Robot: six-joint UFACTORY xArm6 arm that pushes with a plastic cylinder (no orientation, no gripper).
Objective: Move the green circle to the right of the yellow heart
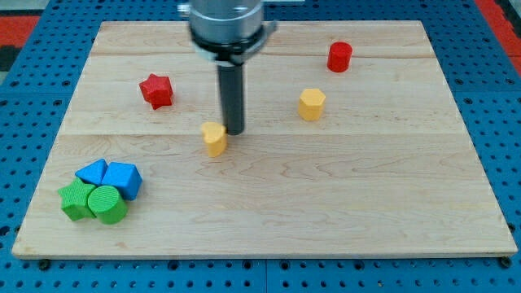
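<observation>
The green circle lies at the view's bottom left, pressed against a green block on its left and a blue block above it. The yellow heart sits near the board's middle, left of centre. My tip stands just to the right of the yellow heart, almost touching it, and far up and to the right of the green circle.
A second blue block adjoins the cluster at bottom left. A red star lies at upper left, a yellow hexagon right of centre, a red cylinder at upper right. The wooden board rests on a blue pegboard.
</observation>
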